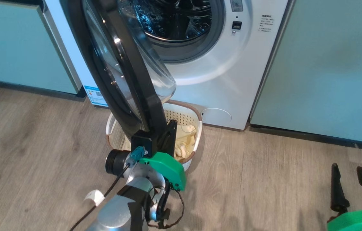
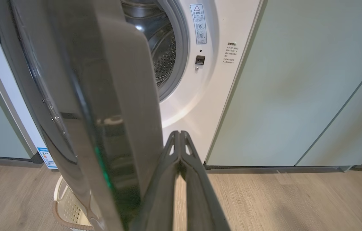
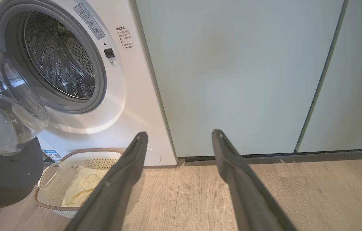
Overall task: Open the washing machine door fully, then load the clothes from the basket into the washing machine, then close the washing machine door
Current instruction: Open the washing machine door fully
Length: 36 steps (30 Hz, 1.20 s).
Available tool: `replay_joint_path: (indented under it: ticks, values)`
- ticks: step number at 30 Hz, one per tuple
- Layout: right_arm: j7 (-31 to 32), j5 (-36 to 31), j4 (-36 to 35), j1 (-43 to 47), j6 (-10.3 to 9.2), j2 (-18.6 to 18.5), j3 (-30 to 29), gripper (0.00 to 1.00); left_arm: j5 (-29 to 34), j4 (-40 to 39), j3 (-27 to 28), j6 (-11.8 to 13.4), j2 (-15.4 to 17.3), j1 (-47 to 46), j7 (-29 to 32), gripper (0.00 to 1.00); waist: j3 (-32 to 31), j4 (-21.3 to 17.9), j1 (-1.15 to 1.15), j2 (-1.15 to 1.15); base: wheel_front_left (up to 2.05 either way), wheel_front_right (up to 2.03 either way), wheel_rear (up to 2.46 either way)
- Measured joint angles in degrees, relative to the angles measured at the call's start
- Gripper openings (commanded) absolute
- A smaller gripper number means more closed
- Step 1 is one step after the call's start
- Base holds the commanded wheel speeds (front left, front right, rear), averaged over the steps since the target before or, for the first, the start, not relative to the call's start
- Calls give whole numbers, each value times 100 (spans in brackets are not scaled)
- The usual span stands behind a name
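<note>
You risk a slip here: the large round washing machine door with its wide glossy black rim and clear domed glass bowl stands only part-way out from the big white front-loading washing machine. Its free edge is turned toward you, and a smooth rim gives two pinched fingers little to bear on. If the left tool slides off, the door may swing back to the right, across the grey-ringed drum mouth. Your second hazard sits low: the small cream perforated plastic basket with a brown rim is on the wooden floor just in front of the machine, directly below the door's near edge and glass bowl. A sagging left arm could knock it. The soft pale yellow and cream clothes lie inside the basket, at its right end, partly hidden by the door; by the look of it, they cannot be lifted cleanly until the door goes farther left. The left tool is clenched, fingers pressed flat together with nothing between them, lying along the right, inner side of the door's near edge; you cannot tell whether it touches the rim or is just beside it. The right tool is released, fingers wide apart and empty, low at the near right, well apart from door and basket, pointing toward the flat pale teal cabinet.
</note>
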Motion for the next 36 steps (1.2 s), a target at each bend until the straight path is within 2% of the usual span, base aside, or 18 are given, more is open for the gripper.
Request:
replay_joint_path:
  ticks: [5,18,36]
  values:
    - [0,1,16,3,0,0,-4,100,57,-45,101,-96,-15,92,-1,0,-21,94,0,0,0,0,0]
    - [0,2,34,3,0,2,0,100,185,-66,191,-151,-30,215,0,0,-107,353,0,0,0,0,0]
    - [1,43,40,5,0,57,-36,100,458,-196,394,-269,-20,482,-1,0,-149,921,0,0,0,0,0]
